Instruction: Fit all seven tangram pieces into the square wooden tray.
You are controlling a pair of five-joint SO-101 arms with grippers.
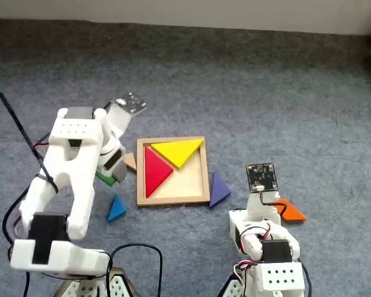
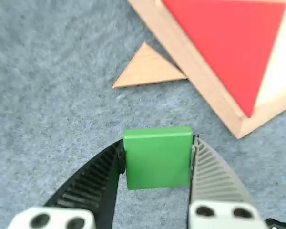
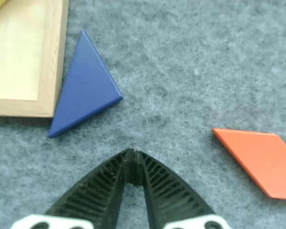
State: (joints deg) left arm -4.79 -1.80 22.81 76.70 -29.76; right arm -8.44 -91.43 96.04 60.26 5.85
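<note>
Carpeted bench (image 1: 284, 93): tray (image 1: 173, 200) is sitting mid-scene. Red triangle (image 1: 154, 170) and yellow triangle (image 1: 176, 150) are lying in its left and far parts, and the right-near part is showing bare wood.

Left claw (image 2: 157, 142) is clamping the green square (image 2: 157, 164) on two opposite sides, just left of the tray, near a tan triangle (image 2: 148, 67).

Right claw (image 3: 132, 157) is sitting closed, holding nothing, between blue triangle (image 3: 83, 86) and orange parallelogram (image 3: 257, 160).

My call: lift the square clear of the rim, turn it to match the red and yellow edges, then lower flat into the bare wood.
</note>
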